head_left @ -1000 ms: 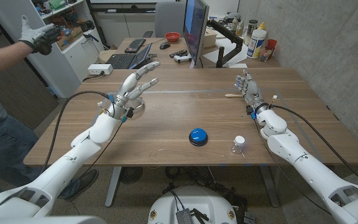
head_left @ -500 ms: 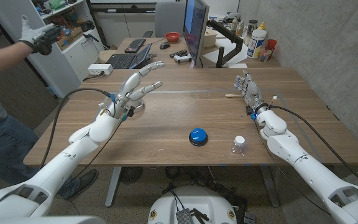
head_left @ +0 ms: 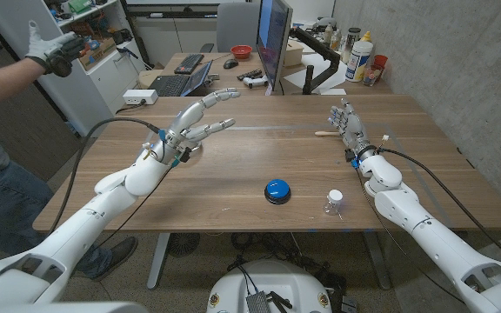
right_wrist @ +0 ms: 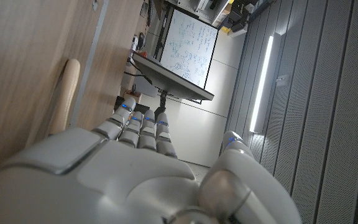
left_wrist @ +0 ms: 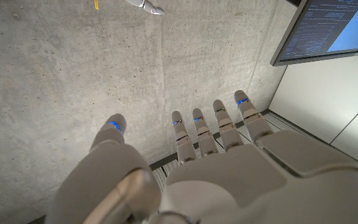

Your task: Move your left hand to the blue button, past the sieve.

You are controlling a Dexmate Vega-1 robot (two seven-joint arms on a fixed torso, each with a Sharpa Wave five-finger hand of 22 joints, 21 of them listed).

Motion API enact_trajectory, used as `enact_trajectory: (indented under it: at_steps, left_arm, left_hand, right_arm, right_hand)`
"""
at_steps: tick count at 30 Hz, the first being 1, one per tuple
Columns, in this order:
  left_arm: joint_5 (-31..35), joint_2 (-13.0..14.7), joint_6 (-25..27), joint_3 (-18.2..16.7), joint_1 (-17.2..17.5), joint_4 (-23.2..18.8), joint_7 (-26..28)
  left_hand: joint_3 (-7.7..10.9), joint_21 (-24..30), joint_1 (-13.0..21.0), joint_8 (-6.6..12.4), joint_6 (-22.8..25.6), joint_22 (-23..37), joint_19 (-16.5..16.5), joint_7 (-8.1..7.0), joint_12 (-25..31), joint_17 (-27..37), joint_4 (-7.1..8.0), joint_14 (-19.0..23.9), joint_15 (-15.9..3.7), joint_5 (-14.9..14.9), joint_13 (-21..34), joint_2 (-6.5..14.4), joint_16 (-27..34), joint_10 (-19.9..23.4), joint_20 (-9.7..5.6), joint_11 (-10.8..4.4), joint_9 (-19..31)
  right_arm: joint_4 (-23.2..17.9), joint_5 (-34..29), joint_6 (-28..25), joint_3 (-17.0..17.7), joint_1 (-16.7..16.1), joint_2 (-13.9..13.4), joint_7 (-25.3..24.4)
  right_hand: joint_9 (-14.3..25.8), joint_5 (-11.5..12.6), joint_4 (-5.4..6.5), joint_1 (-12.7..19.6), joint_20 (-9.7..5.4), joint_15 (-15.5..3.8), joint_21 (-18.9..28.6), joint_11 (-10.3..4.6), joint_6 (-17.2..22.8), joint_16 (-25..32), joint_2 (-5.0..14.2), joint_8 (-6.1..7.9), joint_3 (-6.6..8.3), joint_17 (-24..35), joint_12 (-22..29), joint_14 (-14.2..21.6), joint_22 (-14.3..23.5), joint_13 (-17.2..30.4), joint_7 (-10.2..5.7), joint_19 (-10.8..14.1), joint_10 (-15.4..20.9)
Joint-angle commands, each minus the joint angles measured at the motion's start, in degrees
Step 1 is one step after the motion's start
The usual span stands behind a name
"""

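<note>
Your left hand (head_left: pixel 190 126) hovers above the wooden tabletop (head_left: pixel 233 187), fingers spread and empty, seemingly raised to clear whatever lies under it; the sieve you must pass is hidden there, so I can't place it. The round blue button (head_left: pixel 277 189) sits near the front edge, well apart. Your right hand (head_left: pixel 348 126) waits on edge, fingers together, holding nothing.

I saw the wooden counter (head_left: pixel 233 178) carrying a blue button (head_left: pixel 277 189) near its middle, toward the near edge. Just right of it stood a small clear jar with a white lid (head_left: pixel 334 203). A wooden stick (head_left: pixel 327 133) lay at the far right, beside my right hand (head_left: pixel 348 127).
</note>
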Motion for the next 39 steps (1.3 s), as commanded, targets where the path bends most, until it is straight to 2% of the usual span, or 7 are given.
enact_trajectory:
  at_steps: [1,20,28,34,39]
  left_arm:
    - [3.3,1.3,0.3,1.3,-0.8,-1.4,1.1]
    - [8.6,2.9,1.4,3.8,-2.0,-4.5,2.5]
    - [9.1,3.4,2.0,5.1,-2.3,-5.4,2.3]
    - [11.1,3.8,2.1,6.2,-3.0,-5.9,2.9]
    - [10.2,4.0,2.6,7.4,-3.6,-6.0,1.7]
  left_hand:
    - [-0.05,0.0,0.6,0.42,0.7,0.3,-0.1,0.02,0.2,0.3,-0.32,0.2,-0.01,-0.1,0.3,-0.2,0.0,0.7,0.17,0.00,0.3]
    - [-0.21,-0.2,0.6,0.45,1.7,0.4,-0.1,0.01,0.3,0.3,-0.42,0.3,-0.08,0.0,0.3,-0.3,-0.1,1.3,0.11,-0.18,0.3]
    - [-0.28,-0.3,0.6,0.37,1.9,0.4,-0.1,-0.08,0.2,0.3,-0.46,0.4,-0.11,0.0,0.3,-0.3,-0.1,1.5,-0.02,0.72,0.3]
    - [-0.32,-0.4,0.7,0.29,2.0,0.4,-0.1,-0.13,0.2,0.4,-0.50,0.4,-0.14,0.0,0.3,-0.3,-0.1,1.5,0.05,0.19,0.3]
    - [-0.35,-0.4,0.7,0.21,2.1,0.4,0.0,-0.24,0.1,0.4,-0.52,0.5,-0.23,0.0,0.3,-0.3,-0.1,1.5,0.12,-0.26,0.3]
  right_arm:
    - [-1.3,-0.5,0.3,0.2,-0.8,-0.4,-0.7]
    - [-2.8,-0.7,0.4,0.5,-1.7,-1.0,-1.1]
    - [-4.4,-0.6,-0.4,0.8,-2.7,-1.6,-1.7]
    - [-6.1,-0.8,-0.8,1.2,-3.5,-2.4,-2.6]
    - [-6.7,-1.0,-0.9,1.3,-3.8,-2.6,-2.8]
  right_hand:
    - [0.1,0.4,-0.06,0.1,-0.90,0.11,-0.1,0.09,0.6,-0.2,0.43,-0.19,-0.30,0.1,-0.1,0.6,0.3,0.2,-0.02,0.3,0.5]
    - [0.2,0.6,-0.08,0.0,-0.86,0.20,-0.6,-0.18,0.8,0.1,0.53,-0.82,-0.63,0.1,-0.3,1.6,0.3,0.2,-0.03,0.5,1.1]
    - [0.2,0.7,-0.09,0.0,-0.81,0.14,-0.7,-0.15,0.9,0.2,0.55,-0.98,-0.73,0.1,-0.4,1.8,0.3,0.2,-0.01,0.5,1.2]
    - [0.2,0.7,-0.10,0.0,-0.63,0.16,-0.9,-0.32,1.0,0.2,0.56,-1.12,-0.82,0.2,-0.5,2.0,0.3,0.2,-0.11,0.4,1.2]
    - [0.2,0.8,-0.12,-0.1,-0.63,-0.04,-1.0,-0.21,1.4,0.2,0.58,-1.17,-0.92,0.2,-0.5,2.2,0.3,0.2,0.22,0.5,1.5]
